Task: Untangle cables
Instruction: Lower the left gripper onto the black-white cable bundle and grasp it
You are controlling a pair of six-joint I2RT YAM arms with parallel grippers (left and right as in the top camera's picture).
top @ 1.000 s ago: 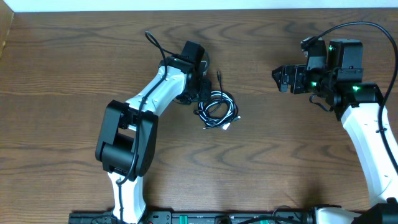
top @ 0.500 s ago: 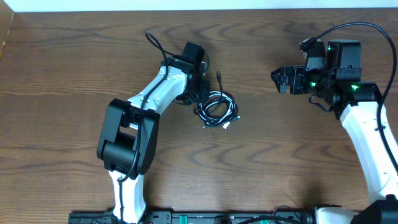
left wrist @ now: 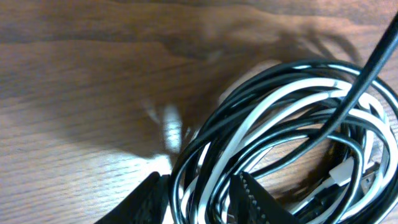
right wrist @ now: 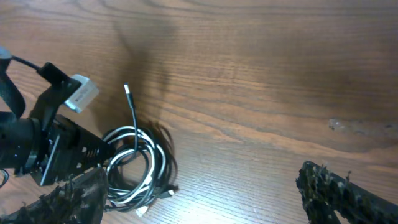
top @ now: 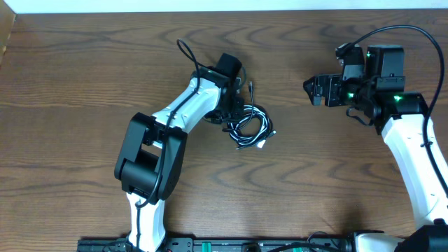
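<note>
The left fingers [left wrist: 149,202] sit on either side of the coil's rim. Black and white strands fill the gap and touch both inner faces, so we judge them clamped on the cables [left wrist: 280,118]. The cables [top: 253,127] lie as one flat coil of mixed loops near the middle of the counter [top: 84,70], slightly toward its far edge. One loose black end [top: 248,87] runs out of the coil toward the far edge. A white plug [top: 261,145] lies at the coil's near side.

The right fingers [right wrist: 74,196] are wide apart and hold nothing. They hang toward the far-right corner, well apart from the coil.

For this step, we recommend:
- Anchor the pinched strands low on the counter.
- Bring the right fingers to the loose black end and draw it out slowly.
- Stop if the whole coil drags along.

Bare counter lies between the coil and the right edge, and toward the near edge. The left arm [top: 182,115] covers the coil's far-left side, so we judge a pull toward the right edge the freest path.
</note>
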